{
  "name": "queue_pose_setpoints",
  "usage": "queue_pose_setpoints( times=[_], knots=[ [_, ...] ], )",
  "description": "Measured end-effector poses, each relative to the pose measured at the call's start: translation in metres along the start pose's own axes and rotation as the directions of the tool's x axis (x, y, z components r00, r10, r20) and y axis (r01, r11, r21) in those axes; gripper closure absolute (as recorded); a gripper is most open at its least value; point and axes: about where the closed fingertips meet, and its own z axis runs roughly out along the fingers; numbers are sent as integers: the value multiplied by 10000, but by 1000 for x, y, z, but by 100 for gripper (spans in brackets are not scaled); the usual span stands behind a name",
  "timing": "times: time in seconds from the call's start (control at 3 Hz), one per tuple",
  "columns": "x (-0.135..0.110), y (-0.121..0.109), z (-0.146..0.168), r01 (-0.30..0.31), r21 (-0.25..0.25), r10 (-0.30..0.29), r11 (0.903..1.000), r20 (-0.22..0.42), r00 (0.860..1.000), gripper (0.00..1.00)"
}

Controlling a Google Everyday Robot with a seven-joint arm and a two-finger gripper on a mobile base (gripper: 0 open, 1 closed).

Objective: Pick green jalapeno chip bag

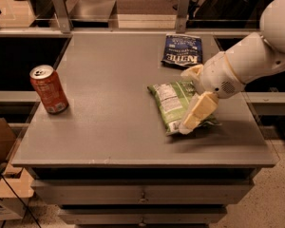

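The green jalapeno chip bag (168, 102) lies flat on the grey table (109, 127), right of centre, its white label panel facing up. My gripper (185, 100) reaches in from the right on a white arm and is directly over the bag's right half. It is open: one cream finger (197, 112) rests over the bag's near right part, and the other finger (191, 72) is at the bag's far edge. The bag's right side is hidden under the gripper.
A flat dark blue bag (182, 50) with white lettering lies at the table's far right. A red soda can (48, 89) stands upright near the left edge. Drawers sit below the table front; a metal rail runs behind it.
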Motion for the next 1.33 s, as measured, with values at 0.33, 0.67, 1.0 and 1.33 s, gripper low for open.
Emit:
queue_pose_setpoints(
  times=[0.33,0.67,1.0,1.33],
  knots=[
    [15,-1,23,-184,-37,179,9998,-1001,9948,18],
    [21,-2,30,-283,-62,270,9996,-1503,9883,41],
    [19,-2,28,-274,-40,265,9996,-1530,9879,64],
    [15,-2,24,-272,-38,263,9996,-1528,9879,88]
  ],
)
